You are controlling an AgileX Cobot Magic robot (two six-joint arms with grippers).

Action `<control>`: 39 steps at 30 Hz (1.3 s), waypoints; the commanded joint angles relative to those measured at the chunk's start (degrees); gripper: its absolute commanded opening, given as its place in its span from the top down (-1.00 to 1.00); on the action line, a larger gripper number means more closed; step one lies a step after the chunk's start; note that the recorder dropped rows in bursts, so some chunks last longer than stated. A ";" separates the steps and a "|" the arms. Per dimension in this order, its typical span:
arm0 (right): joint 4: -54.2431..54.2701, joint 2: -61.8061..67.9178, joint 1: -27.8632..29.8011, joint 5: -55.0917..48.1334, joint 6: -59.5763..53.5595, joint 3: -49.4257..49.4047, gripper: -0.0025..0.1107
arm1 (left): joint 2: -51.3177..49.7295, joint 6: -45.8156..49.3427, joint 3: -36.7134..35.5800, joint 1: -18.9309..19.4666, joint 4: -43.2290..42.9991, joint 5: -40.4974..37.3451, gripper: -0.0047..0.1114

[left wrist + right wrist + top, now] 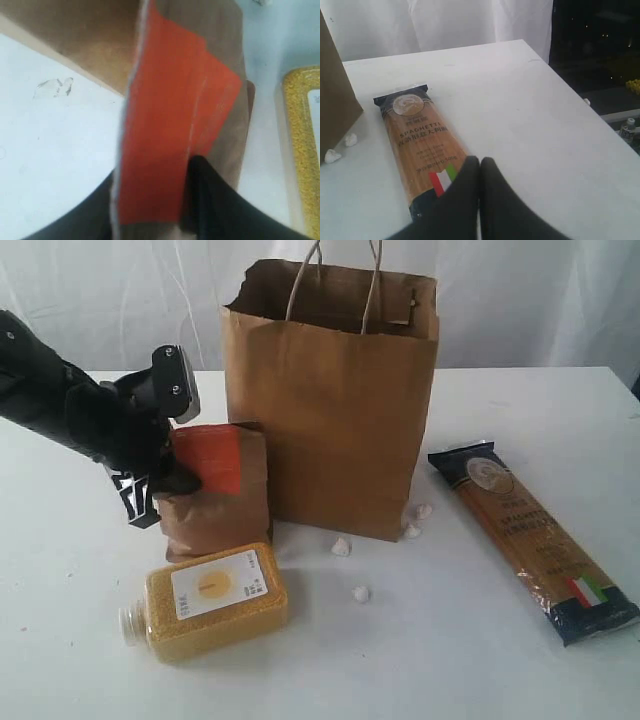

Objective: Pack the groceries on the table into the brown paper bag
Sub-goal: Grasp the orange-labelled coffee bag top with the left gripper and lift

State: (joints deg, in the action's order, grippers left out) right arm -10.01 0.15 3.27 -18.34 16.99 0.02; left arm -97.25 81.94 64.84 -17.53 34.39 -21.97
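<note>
The tall brown paper bag (335, 410) stands open at the back middle of the white table (450, 640). To its left stands the brown pouch with the orange label (215, 495). My left gripper (175, 475) is at the pouch's top, and in the left wrist view its fingers (200, 180) are closing around the pouch (170, 135). In front of the pouch, the yellow grain bottle (210, 600) lies on its side. The long spaghetti packet (530, 535) lies to the right of the bag. My right gripper (480, 161) is shut and empty short of the near end of that packet (420, 145).
Small white lumps (341, 547) lie scattered in front of the bag's base. White curtains hang behind the table. In the right wrist view the table's edge (580, 95) drops off beyond the packet.
</note>
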 commanded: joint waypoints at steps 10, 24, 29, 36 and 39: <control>-0.03 -0.15 0.13 0.37 0.12 -0.02 0.96 | 4.96 -5.91 -0.07 -0.44 0.23 -1.99 0.92; -0.03 -0.15 0.13 0.37 0.12 -0.02 0.96 | 16.72 -9.19 -0.07 -0.44 -1.18 -7.96 0.92; -0.03 -0.15 0.13 0.37 0.12 -0.02 0.96 | 21.69 -11.45 -0.07 -0.44 -5.63 -12.24 0.92; -0.03 -0.15 0.13 0.37 0.12 -0.02 0.96 | 28.66 -13.19 -0.07 -0.34 -12.76 -15.76 0.92; -0.03 -0.15 0.13 0.37 0.12 -0.02 0.96 | 30.97 -13.31 -0.07 -0.34 -12.65 -15.76 0.92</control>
State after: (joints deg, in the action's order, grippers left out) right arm -10.01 0.15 3.27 -18.34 16.99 0.02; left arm -68.87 69.65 64.51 -17.90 20.60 -37.79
